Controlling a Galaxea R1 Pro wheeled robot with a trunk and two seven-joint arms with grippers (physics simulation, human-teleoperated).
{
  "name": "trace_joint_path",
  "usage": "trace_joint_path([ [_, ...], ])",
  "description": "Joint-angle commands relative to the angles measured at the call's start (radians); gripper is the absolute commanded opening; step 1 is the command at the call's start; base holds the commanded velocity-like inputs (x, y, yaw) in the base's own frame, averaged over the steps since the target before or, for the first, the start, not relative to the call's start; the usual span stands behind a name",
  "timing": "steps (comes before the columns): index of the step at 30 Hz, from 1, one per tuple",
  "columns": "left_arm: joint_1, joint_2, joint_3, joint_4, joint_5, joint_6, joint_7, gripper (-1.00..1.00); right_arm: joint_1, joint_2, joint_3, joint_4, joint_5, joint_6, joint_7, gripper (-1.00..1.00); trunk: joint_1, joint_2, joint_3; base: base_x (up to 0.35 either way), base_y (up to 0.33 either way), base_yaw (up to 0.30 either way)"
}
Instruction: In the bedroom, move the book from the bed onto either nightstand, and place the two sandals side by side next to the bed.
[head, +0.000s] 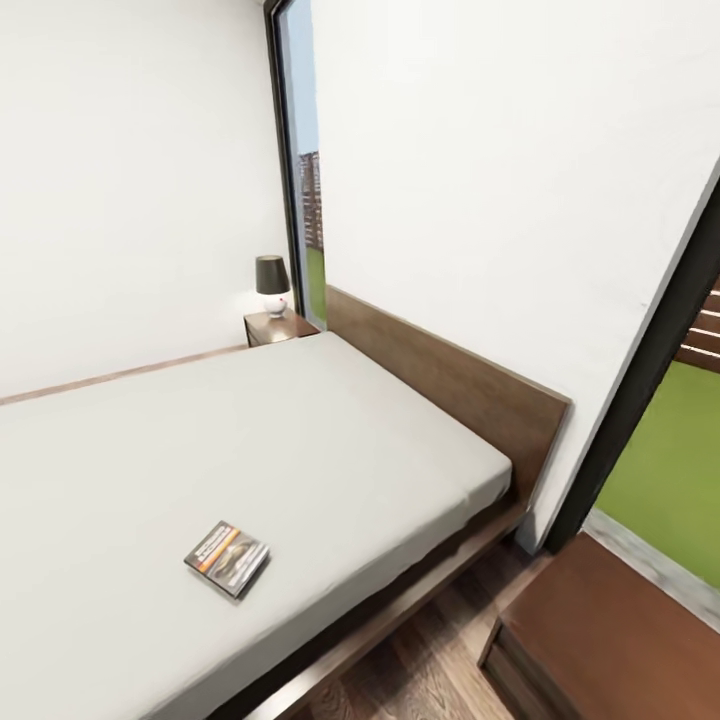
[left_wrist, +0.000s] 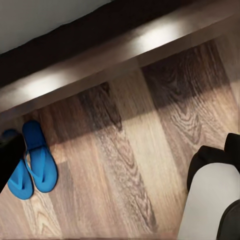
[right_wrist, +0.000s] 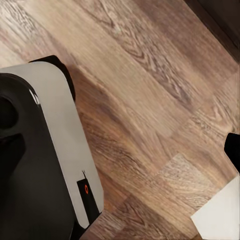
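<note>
Grey mattress of the bed bears the book near its right edge, long axis running far-left. Blue sandals lie together by the frame. I cannot tell either gripper's opening or which arm is nearer.

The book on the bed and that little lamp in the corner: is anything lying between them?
No. In the head view, only bare pale mattress of the bed stretches from the book toward the lamp on the nightstand.

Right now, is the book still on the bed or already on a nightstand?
On the bed: the book lies flat, cover up, on the bed, apart from the nightstand.
</note>
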Motion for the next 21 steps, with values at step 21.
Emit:
trace_joint_path([
  [21,0.000,-0.003,-0.008,-0.001,0.011,-0.002,-0.003,1.00,0.000,0.002,0.005,0.000,0.008,-0.016,0.006,1.00,0.000,0.000,-0.016,0.022,-0.017,0.245],
])
